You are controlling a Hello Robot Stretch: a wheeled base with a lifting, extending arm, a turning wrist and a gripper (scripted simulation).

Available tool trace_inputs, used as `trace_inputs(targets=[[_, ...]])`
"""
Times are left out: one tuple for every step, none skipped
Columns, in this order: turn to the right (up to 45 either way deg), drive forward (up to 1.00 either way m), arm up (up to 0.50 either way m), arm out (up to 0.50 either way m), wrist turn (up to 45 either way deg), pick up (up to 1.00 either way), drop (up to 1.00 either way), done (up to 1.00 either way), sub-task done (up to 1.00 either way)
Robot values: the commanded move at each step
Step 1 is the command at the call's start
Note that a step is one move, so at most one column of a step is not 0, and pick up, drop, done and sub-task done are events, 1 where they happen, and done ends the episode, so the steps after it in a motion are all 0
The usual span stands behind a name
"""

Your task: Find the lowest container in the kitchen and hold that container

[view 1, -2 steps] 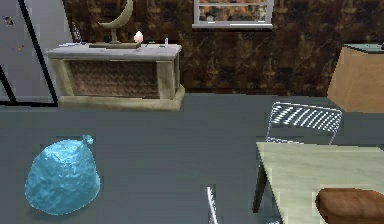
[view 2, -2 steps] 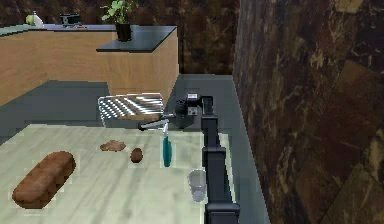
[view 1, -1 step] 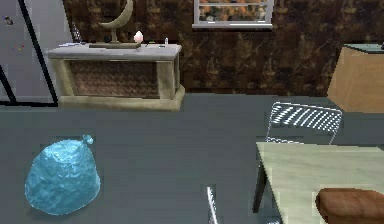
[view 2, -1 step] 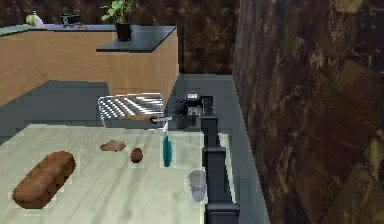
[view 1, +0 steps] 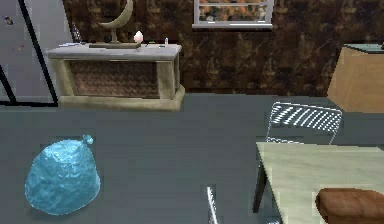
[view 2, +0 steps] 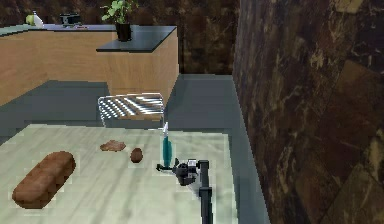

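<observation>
A blue, crinkled, rounded bag-like thing [view 1: 63, 178] sits on the dark floor at the forward view's lower left. In the arm side view the dark arm [view 2: 205, 198] rises over a pale table [view 2: 60, 140], and the gripper [view 2: 173, 167] is above the tabletop. A slim teal bottle-like thing [view 2: 165, 144] stands upright on the table right by the gripper's fingers. I cannot tell whether the gripper holds anything.
A brown loaf [view 2: 44, 178] and two small brown lumps [view 2: 112, 146] lie on the table. A white wire chair [view 2: 131, 106] stands at its far edge. Beyond are a wooden kitchen counter [view 2: 140, 62] with a potted plant [view 2: 122, 18], a sideboard [view 1: 118, 72] and a dark wall [view 2: 310, 110].
</observation>
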Motion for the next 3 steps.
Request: trace_inputs(targets=[[0.0, 0.00, 0.00, 0.00, 0.0, 1.00, 0.00, 0.00, 0.00], [0.0, 0.00, 0.10, 0.00, 0.0, 0.00, 0.00, 0.00, 0.00], [0.0, 0.00, 0.00, 0.00, 0.0, 0.00, 0.00, 1.00, 0.00]])
